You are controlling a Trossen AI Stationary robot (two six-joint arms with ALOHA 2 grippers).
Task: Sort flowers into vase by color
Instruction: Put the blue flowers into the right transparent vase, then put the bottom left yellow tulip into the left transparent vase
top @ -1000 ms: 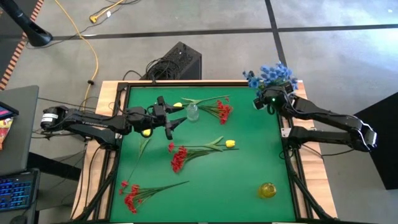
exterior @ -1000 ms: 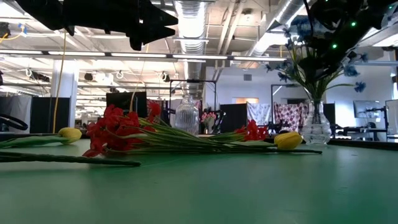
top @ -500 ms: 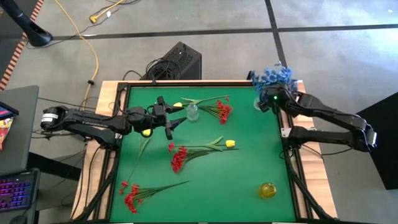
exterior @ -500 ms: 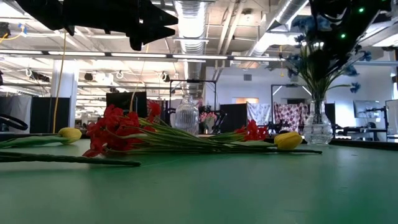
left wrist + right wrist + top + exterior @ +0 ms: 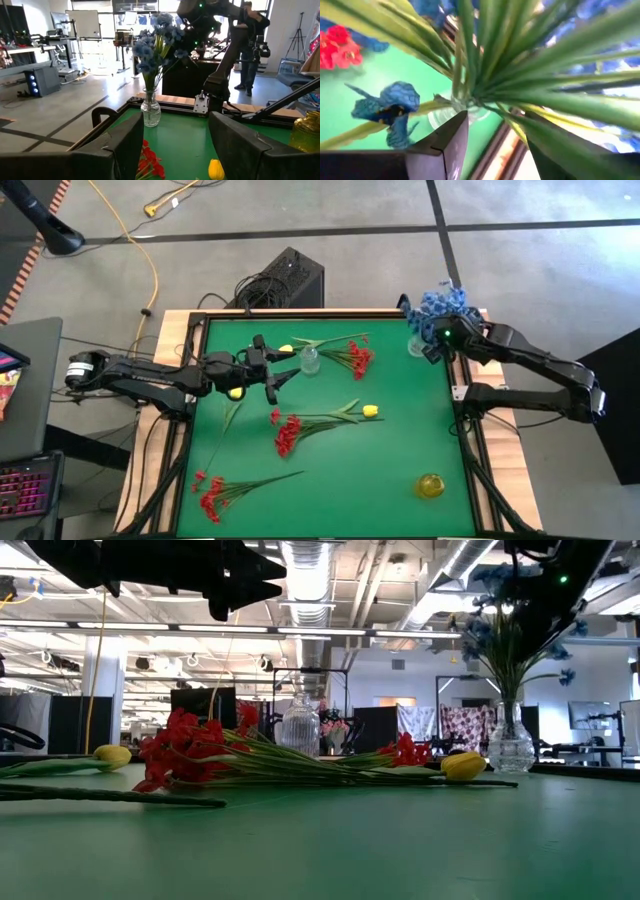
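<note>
Two arms reach in over the far half of the green bench (image 5: 380, 470): the left arm is held high and stretched out from 9 o'clock, its wrist turned toward the middle; the right arm bends in from 3 o'clock and angles up to the far corner at 1 o'clock.

Nearest, at 7 o'clock, lies a red sprig (image 5: 210, 495); at 5 o'clock stands a yellow vase (image 5: 430, 485); well apart from both, at the centre, a second red sprig (image 5: 287, 432) lies with a yellow bud (image 5: 370, 411) beside its stem end. Farther on, a yellow bud (image 5: 235, 392) shows just under the left arm, its stem trailing toward 7 o'clock; past it stands a small clear vase (image 5: 309, 360), with a third yellow bud (image 5: 286, 349) on its 9 o'clock side and a third red sprig (image 5: 357, 357) on its 3 o'clock side. Farthest, at 1 o'clock, the blue flowers (image 5: 440, 302) stand upright in a glass vase (image 5: 510, 745).

The left gripper (image 5: 280, 380) hangs just short of the clear vase, jaws parted and released, nothing between them. The right gripper (image 5: 428, 343) sits among the green stems just above the glass vase's mouth; the stems pass outside its open jaws, not between them.
</note>
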